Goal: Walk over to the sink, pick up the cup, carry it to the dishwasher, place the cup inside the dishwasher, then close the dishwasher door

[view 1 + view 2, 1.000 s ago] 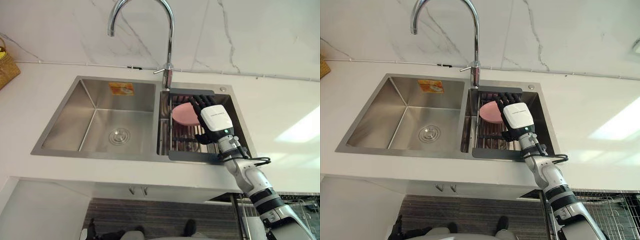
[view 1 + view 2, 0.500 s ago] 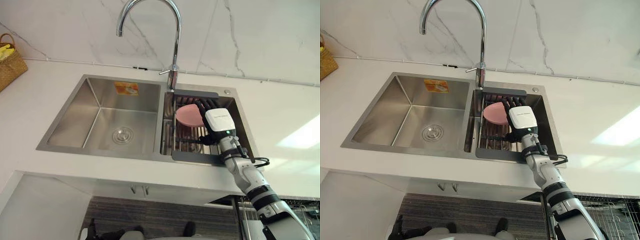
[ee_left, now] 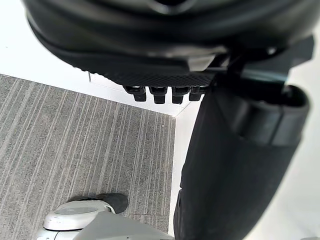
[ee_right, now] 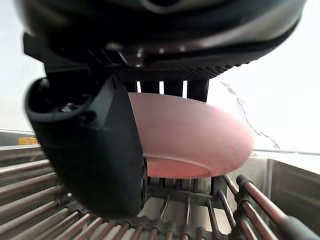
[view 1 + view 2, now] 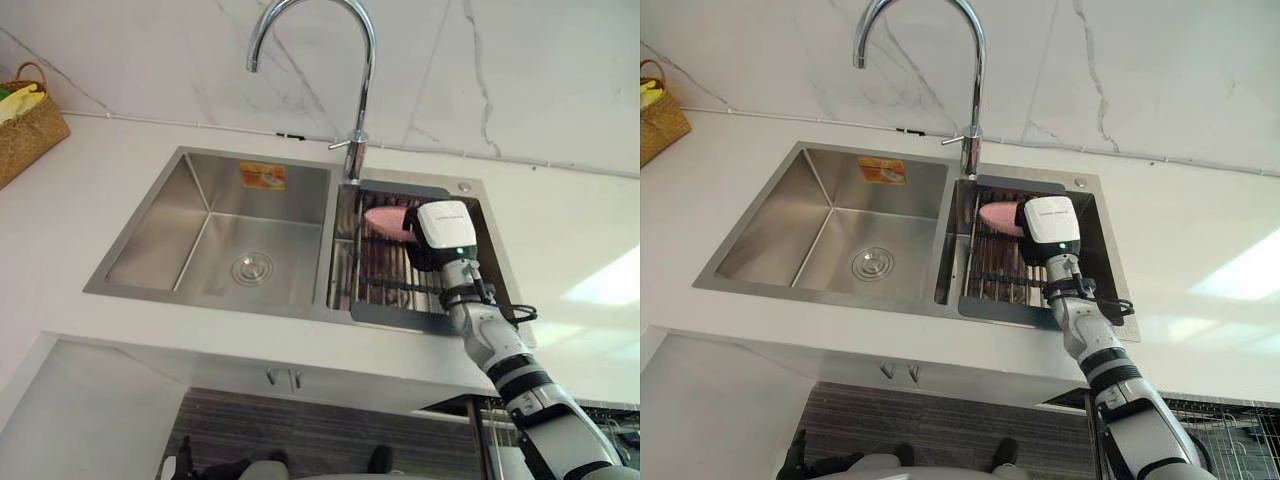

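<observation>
The right hand [image 5: 443, 232] reaches into the right basin of the sink [image 5: 200, 215], its fingers [image 4: 172, 87] and thumb grasping the pink cup [image 4: 200, 135] from opposite sides; the cup sits just above the rack [image 5: 385, 280] at the basin's 12 o'clock end, with the faucet [image 5: 365, 90] at its 11 o'clock. The left hand [image 3: 165, 45] hangs over the striped floor [image 3: 75, 140]; it is open
</observation>
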Available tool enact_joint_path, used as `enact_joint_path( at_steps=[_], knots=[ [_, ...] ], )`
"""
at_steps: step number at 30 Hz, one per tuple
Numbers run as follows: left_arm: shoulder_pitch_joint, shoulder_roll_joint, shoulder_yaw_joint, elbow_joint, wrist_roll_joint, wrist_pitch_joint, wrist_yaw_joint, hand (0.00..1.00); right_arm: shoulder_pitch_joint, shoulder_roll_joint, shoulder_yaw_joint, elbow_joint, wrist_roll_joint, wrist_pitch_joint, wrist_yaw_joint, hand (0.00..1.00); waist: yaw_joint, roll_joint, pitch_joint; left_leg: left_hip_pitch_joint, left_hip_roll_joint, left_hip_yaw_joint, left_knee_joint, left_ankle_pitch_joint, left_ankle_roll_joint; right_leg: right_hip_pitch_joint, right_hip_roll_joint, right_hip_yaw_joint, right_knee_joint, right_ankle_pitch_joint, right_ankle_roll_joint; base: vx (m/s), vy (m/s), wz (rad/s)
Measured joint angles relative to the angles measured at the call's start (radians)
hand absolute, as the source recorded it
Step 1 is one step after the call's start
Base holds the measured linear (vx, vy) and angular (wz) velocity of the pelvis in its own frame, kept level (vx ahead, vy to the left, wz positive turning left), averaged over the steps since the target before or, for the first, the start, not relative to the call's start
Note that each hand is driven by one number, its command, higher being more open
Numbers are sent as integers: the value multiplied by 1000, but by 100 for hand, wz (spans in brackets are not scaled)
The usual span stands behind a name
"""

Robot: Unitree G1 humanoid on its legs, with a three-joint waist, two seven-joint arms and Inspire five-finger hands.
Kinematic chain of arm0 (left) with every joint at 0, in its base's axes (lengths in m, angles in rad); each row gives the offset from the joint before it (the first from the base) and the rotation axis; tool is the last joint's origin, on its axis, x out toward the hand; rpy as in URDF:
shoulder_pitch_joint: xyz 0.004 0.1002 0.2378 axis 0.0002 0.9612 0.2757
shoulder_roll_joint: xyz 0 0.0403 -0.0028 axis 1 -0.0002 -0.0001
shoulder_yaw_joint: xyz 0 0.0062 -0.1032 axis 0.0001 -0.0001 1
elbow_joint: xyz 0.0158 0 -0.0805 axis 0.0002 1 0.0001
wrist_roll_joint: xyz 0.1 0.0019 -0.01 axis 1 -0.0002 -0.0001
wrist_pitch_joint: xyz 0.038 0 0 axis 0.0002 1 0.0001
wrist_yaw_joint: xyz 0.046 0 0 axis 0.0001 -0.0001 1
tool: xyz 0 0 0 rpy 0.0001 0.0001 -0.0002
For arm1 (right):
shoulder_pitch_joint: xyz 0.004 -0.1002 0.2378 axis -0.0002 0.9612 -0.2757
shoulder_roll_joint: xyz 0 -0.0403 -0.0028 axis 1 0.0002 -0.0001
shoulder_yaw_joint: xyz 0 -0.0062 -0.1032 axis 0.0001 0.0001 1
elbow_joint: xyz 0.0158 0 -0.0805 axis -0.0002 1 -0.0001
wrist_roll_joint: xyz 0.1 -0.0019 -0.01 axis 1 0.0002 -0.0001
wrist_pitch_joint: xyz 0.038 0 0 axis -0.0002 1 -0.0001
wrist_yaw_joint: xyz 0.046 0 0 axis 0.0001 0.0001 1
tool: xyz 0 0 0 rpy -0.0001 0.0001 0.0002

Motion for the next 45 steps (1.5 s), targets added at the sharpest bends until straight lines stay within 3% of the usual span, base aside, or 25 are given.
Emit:
enact_joint_path(
  at_steps=[10,21,27,31,36,37,38,39,40,42,44,45],
  knots=[
    [7,-5,19,2,0,-11,1,100,9,0,-20,-28,65,-10,-35,0,-22,-1,1,3,0,10,-1,0,0,-3,-1,10,0,1,1,-7,0,-2],
    [17,-6,23,-1,0,-26,2,100,86,-7,-148,-326,160,-48,-47,0,-38,2,3,22,9,54,2,-14,-4,-8,9,55,1,2,0,-16,-6,-12],
    [19,-11,18,-8,33,-47,2,100,264,-7,-250,-530,212,-52,-45,0,-51,4,3,25,16,70,36,-38,-2,-1,12,71,5,2,1,-1,-3,-9],
    [30,-1,-2,-12,83,-47,-7,100,396,-6,-345,-651,239,-53,-41,0,-85,11,1,39,14,94,74,-70,1,12,14,104,5,4,3,-27,19,-24],
    [54,16,-51,-52,101,-41,-42,100,454,-6,-449,-751,239,-64,-34,0,-107,35,0,8,21,177,200,-169,7,-64,39,275,6,52,0,-74,44,-102],
    [49,28,-54,-70,102,-30,-58,100,454,-5,-465,-753,239,-59,-35,0,-125,25,6,-12,18,200,241,-183,19,-88,42,305,7,59,-36,-114,70,-95],
    [48,33,-54,-82,103,-23,-65,100,452,-2,-471,-752,239,-53,-35,0,-124,25,7,-12,23,228,236,-180,26,-105,47,307,-2,48,-108,-159,63,-117],
    [29,28,-49,-86,98,-5,-73,100,441,1,-477,-752,246,-41,-38,0,-121,72,13,1,67,292,208,-171,37,-115,42,108,33,-86,-240,-187,92,-166],
    [41,21,-32,-83,75,12,-73,100,411,9,-467,-744,256,-44,-40,0,-107,101,21,15,111,384,193,-163,36,-149,8,-70,169,-121,-248,-174,104,-177],
    [57,21,0,-88,48,22,-73,100,401,21,-466,-737,255,-52,-65,0,-84,112,21,46,155,478,182,-158,29,-139,-62,-232,411,-171,-252,-80,92,-162],
    [75,36,16,-92,16,45,-73,100,381,36,-463,-717,252,-73,-92,0,-73,104,10,61,188,552,192,-153,22,-74,-134,-321,563,-226,-240,1,-15,-124],
    [80,43,18,-92,5,53,-73,100,366,40,-458,-708,247,-80,-98,0,-67,89,0,58,197,578,202,-151,17,-44,-154,-331,586,-231,-236,19,-112,-101]
  ],
)
